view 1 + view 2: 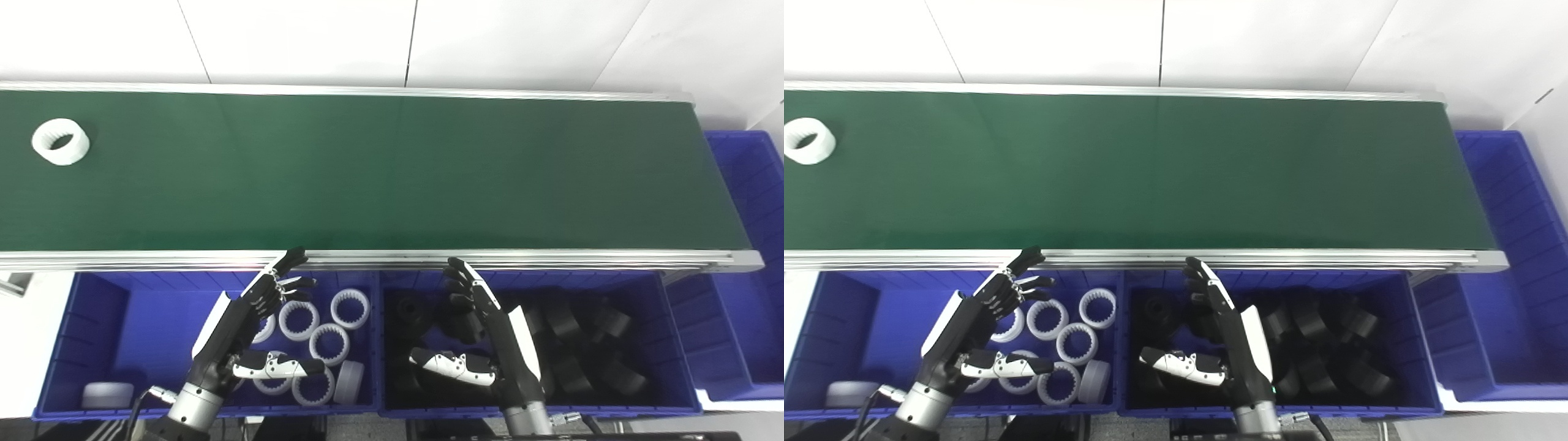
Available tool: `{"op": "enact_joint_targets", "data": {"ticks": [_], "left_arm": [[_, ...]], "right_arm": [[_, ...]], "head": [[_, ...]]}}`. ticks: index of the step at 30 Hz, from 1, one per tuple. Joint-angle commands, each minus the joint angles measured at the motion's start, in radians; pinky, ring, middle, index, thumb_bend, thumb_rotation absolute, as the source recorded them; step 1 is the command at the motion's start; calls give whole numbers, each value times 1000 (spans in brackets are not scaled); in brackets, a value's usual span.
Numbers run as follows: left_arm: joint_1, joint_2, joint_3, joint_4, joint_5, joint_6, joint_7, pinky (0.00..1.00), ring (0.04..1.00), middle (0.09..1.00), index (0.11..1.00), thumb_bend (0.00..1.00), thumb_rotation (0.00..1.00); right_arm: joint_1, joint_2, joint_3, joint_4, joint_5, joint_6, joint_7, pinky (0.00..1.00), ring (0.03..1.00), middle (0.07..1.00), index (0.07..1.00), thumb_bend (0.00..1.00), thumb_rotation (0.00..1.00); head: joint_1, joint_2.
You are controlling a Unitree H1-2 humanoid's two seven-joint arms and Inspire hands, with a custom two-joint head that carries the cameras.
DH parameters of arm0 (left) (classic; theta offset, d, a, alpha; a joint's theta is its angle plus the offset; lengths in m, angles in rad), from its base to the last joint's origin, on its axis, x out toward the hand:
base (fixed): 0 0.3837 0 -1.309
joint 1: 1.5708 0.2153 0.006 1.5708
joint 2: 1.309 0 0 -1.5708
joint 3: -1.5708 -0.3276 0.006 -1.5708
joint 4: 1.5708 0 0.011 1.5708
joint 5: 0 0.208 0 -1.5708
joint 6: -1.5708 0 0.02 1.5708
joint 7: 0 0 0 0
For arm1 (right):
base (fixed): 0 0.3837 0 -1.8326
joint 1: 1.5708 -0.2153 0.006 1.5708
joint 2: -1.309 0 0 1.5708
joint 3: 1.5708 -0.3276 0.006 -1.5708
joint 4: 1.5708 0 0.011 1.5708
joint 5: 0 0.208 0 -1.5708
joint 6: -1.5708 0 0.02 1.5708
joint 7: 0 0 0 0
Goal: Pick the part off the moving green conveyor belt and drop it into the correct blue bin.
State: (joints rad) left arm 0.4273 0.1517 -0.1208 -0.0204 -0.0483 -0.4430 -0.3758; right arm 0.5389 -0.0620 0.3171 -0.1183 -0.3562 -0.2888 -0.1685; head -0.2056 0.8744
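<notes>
A white toothed ring part lies on the green conveyor belt at its far left; it also shows in the right eye view. My left hand is open and empty, hovering over the left blue bin that holds several white rings. My right hand is open and empty over the middle blue bin, which holds several black parts. Both hands are near the belt's front rail, far from the white part.
A third blue bin stands at the belt's right end. The aluminium belt rail runs just beyond my fingertips. A white cap-like part lies in the left bin's front left corner.
</notes>
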Motion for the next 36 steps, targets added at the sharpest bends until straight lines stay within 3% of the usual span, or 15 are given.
{"op": "enact_joint_targets", "data": {"ticks": [1,29,34,36], "left_arm": [[2,-8,8,-18,-21,-27,-11,712,760,921,913,714,25],[4,-14,20,-19,14,-27,-2,720,785,923,904,715,59],[2,-2,10,-27,48,-27,23,811,880,915,794,701,68],[2,1,6,-27,48,-27,29,833,888,913,791,702,53]], "right_arm": [[4,7,0,-18,-1,-56,4,760,829,861,907,899,376],[4,9,-2,-11,-10,-60,2,769,837,864,907,899,381],[5,8,-1,-14,-2,-56,7,779,842,870,906,901,373],[6,9,-1,-16,-4,-51,8,776,840,868,905,903,379]], "head": [[1,1],[-1,-3],[0,-3],[0,-3]]}}
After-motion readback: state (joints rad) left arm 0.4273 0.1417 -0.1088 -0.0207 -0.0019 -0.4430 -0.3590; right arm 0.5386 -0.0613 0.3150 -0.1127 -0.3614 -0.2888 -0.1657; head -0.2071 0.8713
